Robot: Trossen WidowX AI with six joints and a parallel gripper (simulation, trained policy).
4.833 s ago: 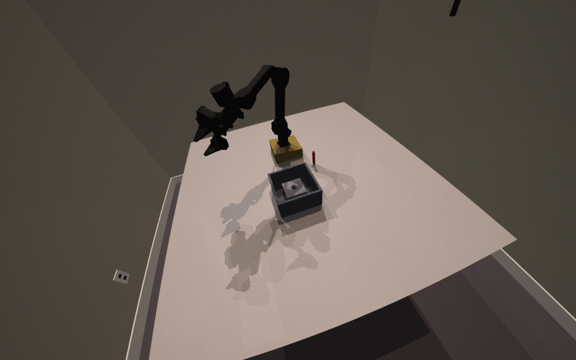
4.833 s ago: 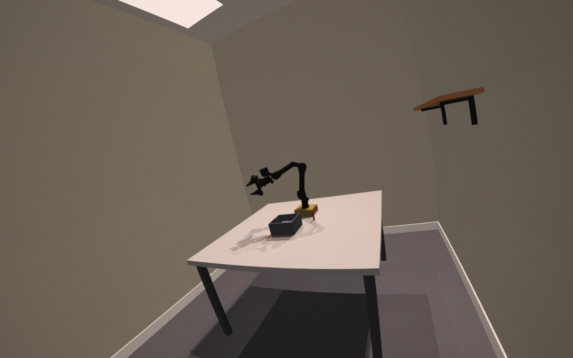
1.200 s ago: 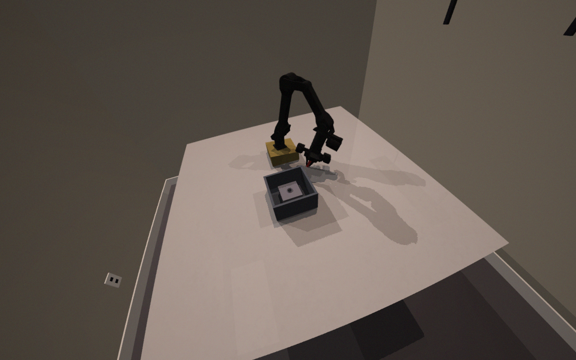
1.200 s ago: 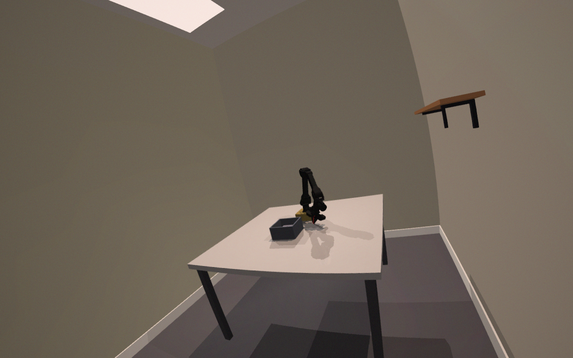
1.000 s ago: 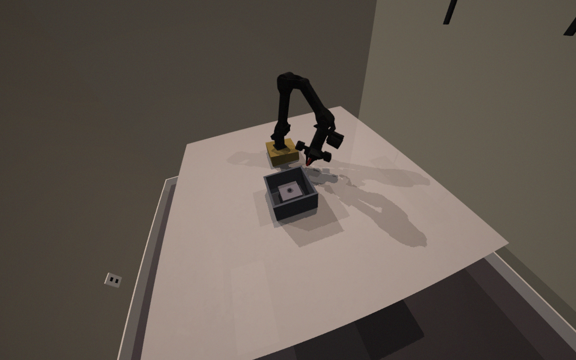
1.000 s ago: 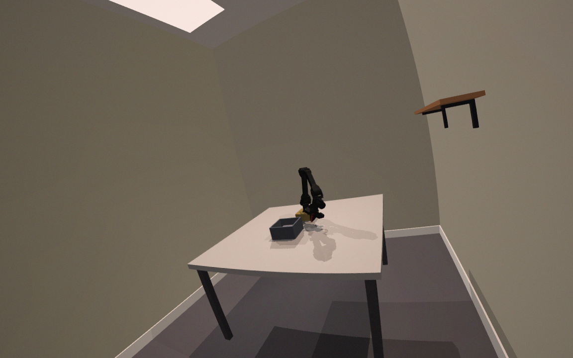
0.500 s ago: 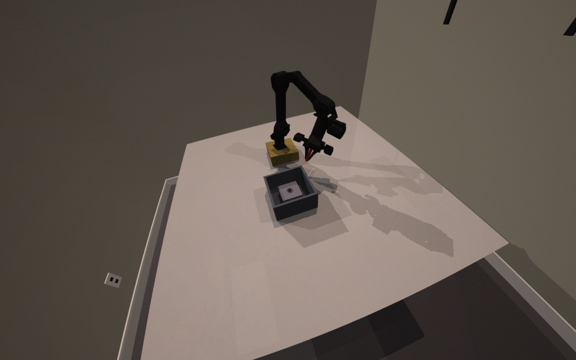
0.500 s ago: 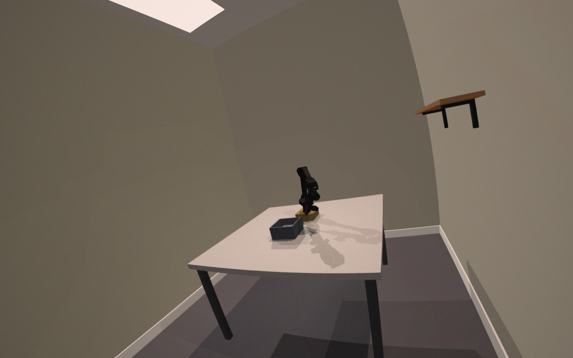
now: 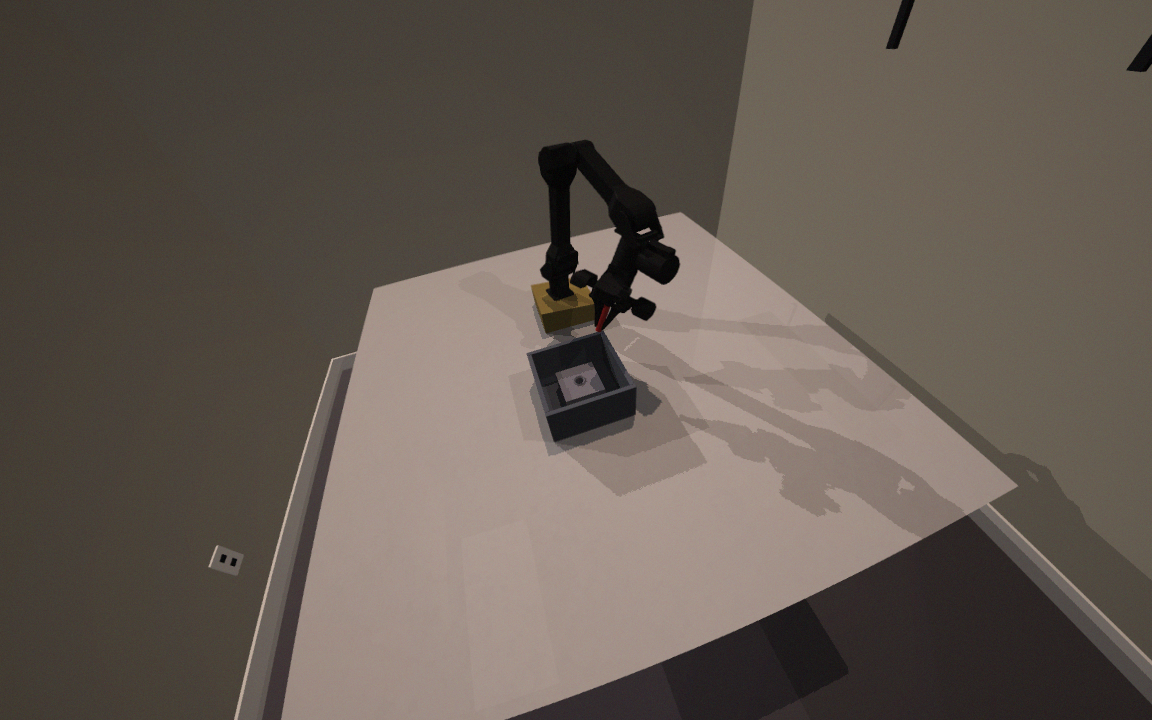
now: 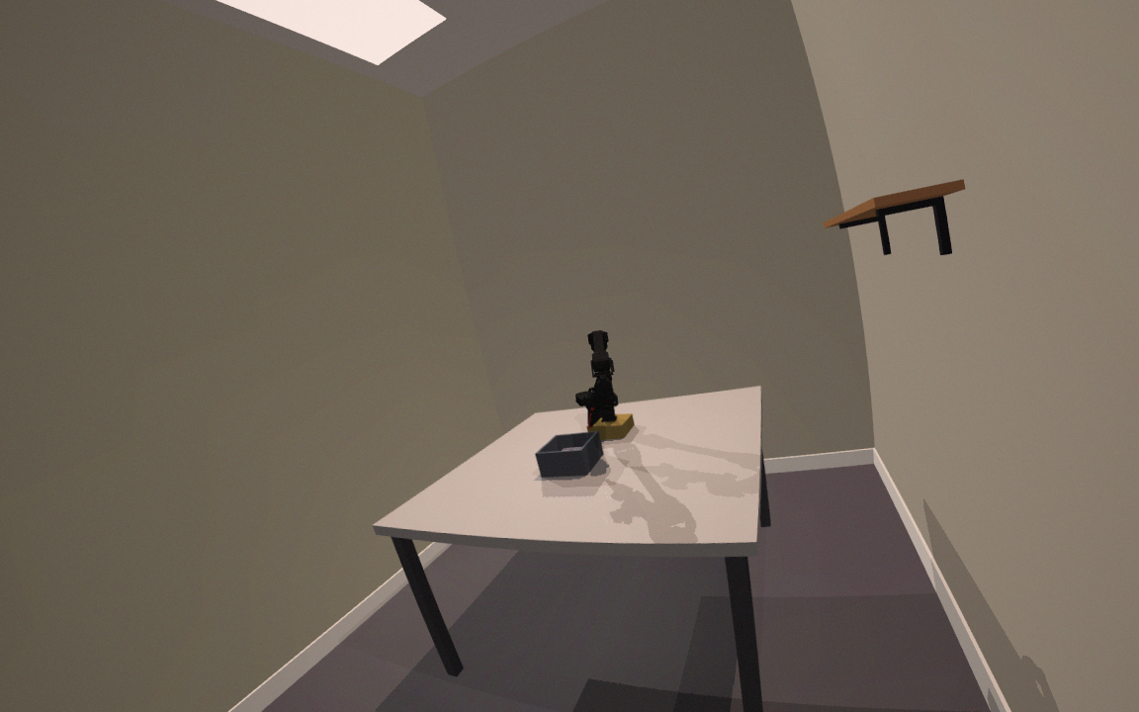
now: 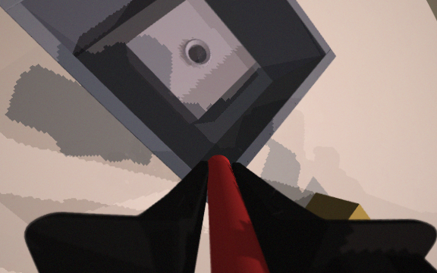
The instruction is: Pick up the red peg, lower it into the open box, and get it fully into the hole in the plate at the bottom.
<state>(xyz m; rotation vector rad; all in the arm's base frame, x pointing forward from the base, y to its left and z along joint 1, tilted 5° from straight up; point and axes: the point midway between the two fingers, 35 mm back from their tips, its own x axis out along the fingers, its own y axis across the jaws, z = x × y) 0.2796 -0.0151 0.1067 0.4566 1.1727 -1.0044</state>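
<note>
My gripper [image 9: 602, 320] [image 11: 219, 168] is shut on the red peg [image 9: 601, 317] [image 11: 226, 216] [image 10: 590, 415]. In the top view the peg is slightly tilted, and its lower end is just behind the back right corner of the open box. The box [image 9: 592, 419] [image 10: 567, 461] [image 11: 116, 117] is dark grey-blue and stands on the table. The light plate [image 9: 568, 390] [image 11: 158, 57] lies at its bottom, with a round hole [image 9: 579, 380] [image 11: 197, 52] near its middle. In the wrist view the peg tip shows over the near corner of the box, away from the hole.
A yellow block [image 9: 569, 315] [image 10: 614, 428] [image 11: 334, 205] under the arm's base stands behind the box. The table [image 9: 419, 501] [image 10: 484, 515] has a pale top with shadows of the arm and the box. A brown shelf [image 10: 910, 196] is on the right wall.
</note>
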